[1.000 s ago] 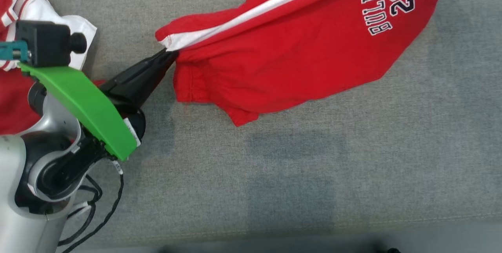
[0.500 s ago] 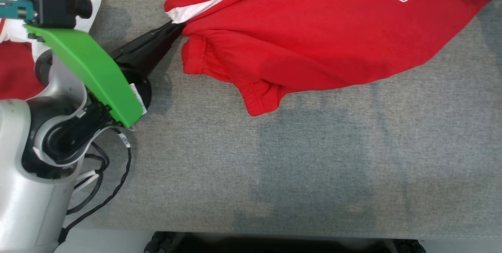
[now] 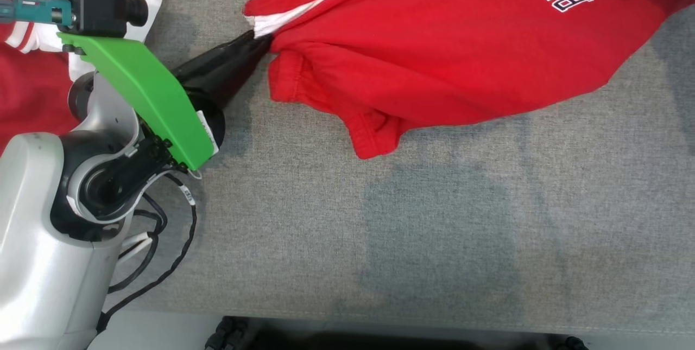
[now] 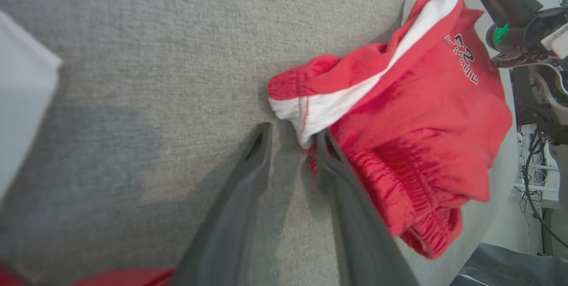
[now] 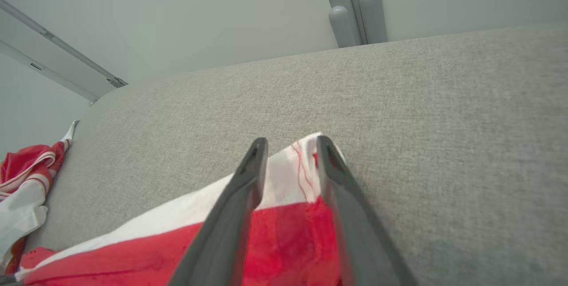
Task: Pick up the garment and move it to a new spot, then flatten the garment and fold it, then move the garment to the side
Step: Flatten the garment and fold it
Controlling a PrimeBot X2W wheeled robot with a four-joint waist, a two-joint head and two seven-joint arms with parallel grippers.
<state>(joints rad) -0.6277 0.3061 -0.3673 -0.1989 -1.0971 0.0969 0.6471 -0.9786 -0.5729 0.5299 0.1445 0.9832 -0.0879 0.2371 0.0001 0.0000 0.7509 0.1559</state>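
The garment (image 3: 445,51) is stretching across the far side of the cushion (image 3: 434,230), from the middle to the right edge of the head view. The left gripper (image 3: 260,40) is reaching in from the near left and letting go of the garment's left corner. The right gripper (image 5: 288,144) is releasing the opposite corner at the far right. A pile of clothes (image 3: 32,89) is sitting at the far left, behind the left arm (image 3: 32,252). A cable (image 3: 179,241) is trailing beside that arm, near the cushion's front edge. A wall (image 5: 222,11) is standing behind the cushion.
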